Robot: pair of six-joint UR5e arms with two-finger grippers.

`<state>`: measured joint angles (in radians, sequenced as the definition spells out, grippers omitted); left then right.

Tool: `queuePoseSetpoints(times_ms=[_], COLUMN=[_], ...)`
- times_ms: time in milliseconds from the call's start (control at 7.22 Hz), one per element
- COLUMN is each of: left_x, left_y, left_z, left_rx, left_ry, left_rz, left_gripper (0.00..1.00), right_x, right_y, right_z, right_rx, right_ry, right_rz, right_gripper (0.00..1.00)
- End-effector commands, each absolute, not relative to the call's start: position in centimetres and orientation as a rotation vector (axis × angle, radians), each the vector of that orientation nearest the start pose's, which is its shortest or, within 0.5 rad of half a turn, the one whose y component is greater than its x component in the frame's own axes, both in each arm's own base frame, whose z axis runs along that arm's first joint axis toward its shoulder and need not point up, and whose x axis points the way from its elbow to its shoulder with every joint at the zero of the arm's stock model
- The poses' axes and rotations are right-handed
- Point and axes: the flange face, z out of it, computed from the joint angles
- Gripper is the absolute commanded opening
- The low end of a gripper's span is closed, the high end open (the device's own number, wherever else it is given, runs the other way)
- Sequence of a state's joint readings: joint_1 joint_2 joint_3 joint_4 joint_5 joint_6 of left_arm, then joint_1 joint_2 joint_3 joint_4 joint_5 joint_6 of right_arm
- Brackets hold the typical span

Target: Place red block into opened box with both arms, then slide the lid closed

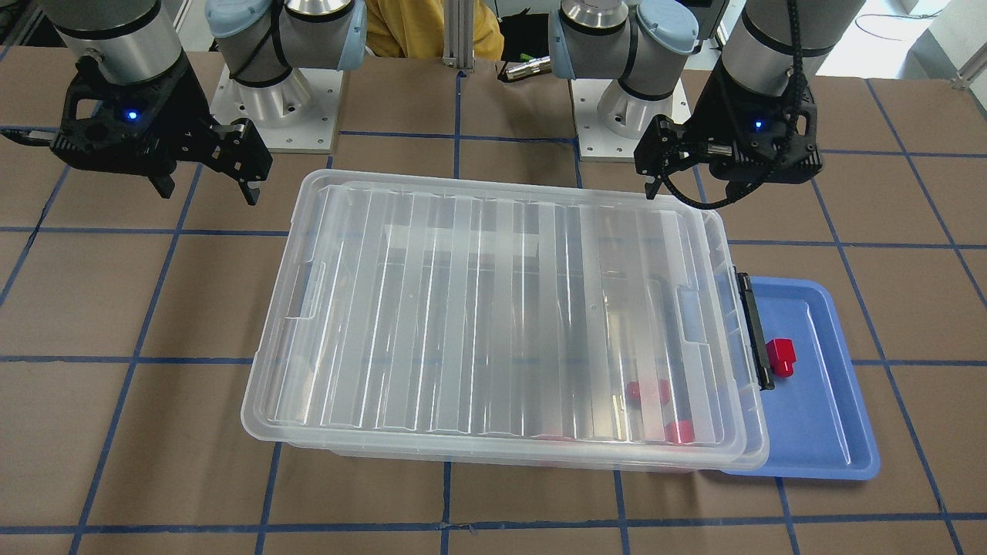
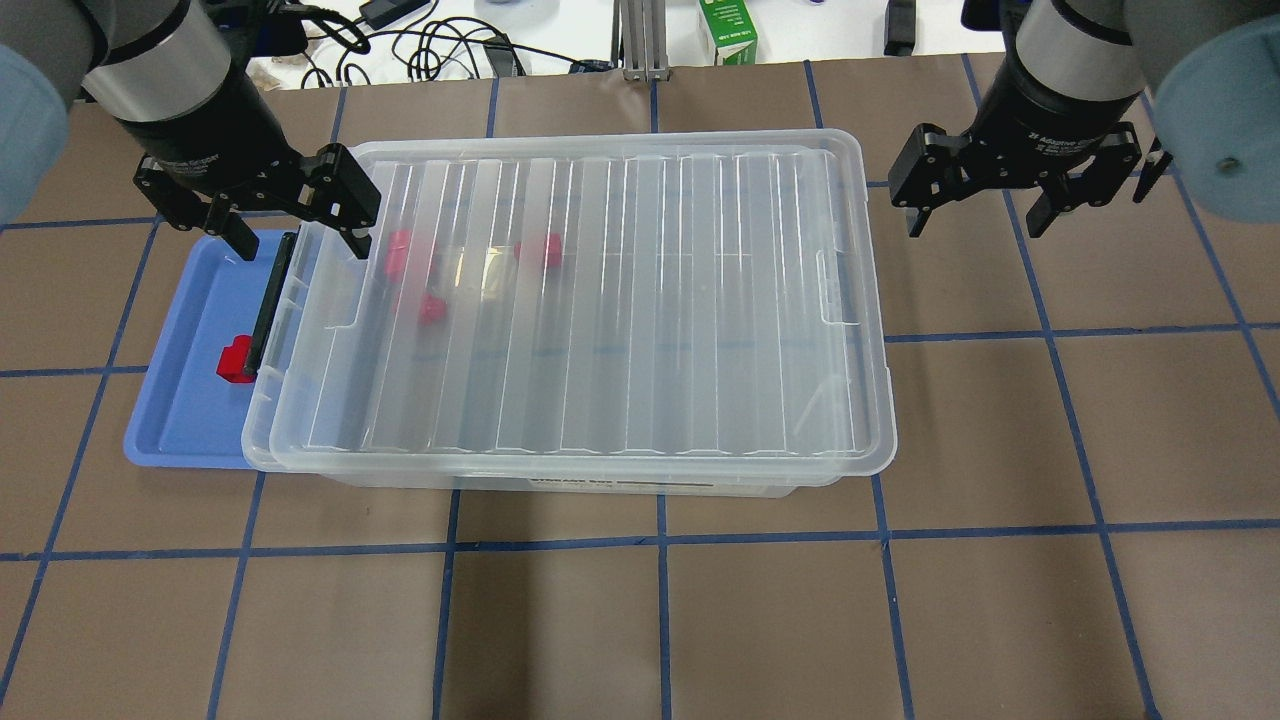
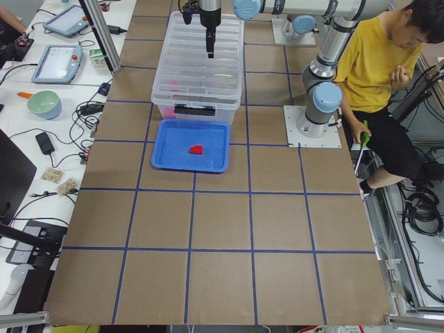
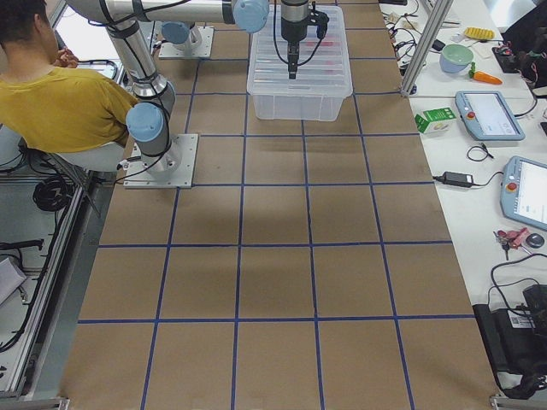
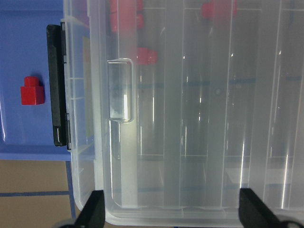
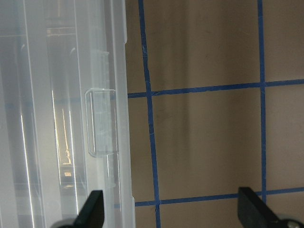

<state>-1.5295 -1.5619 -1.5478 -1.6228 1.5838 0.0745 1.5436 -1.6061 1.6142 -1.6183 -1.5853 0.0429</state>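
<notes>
the lid (image 2: 600, 300) covers the box (image 2: 560, 483), with three red blocks (image 2: 432, 308) beneath it and a fourth block (image 2: 237, 360) on the blue tray (image 2: 180, 410). the left gripper (image 2: 300, 235) and right gripper (image 2: 978, 215) hang wide apart and empty.

left gripper (image 2: 300, 240) aloft, fingers (image 2: 352, 200) spread, empty | right gripper (image 2: 978, 222) aloft, fingers spread, empty

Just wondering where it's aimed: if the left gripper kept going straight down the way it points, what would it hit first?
Most likely the lid, near its corner at the latch end of the box. The left gripper hangs open above it. One finger might miss the edge; depth is unclear.
</notes>
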Motion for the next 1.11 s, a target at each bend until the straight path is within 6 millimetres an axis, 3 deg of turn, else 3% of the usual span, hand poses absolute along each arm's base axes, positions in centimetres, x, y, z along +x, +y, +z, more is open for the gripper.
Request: queuePoseSetpoints(times_ms=[0,970], left_x=[-11.16,-11.25], left_y=[-48.86,-48.62], left_z=[50.14,50.36], left_rx=[0.053,0.055], left_ry=[3.127,3.126], left_rz=[0.025,0.018], left_gripper=[1.0,1.0], right_x=[11.94,12.21], right_y=[-48.38,-48.62], right_z=[48.66,48.41], right_rx=[0.109,0.116], right_ry=[3.153,3.146], right_rz=[-0.058,-0.065], right_gripper=[1.0,1.0])
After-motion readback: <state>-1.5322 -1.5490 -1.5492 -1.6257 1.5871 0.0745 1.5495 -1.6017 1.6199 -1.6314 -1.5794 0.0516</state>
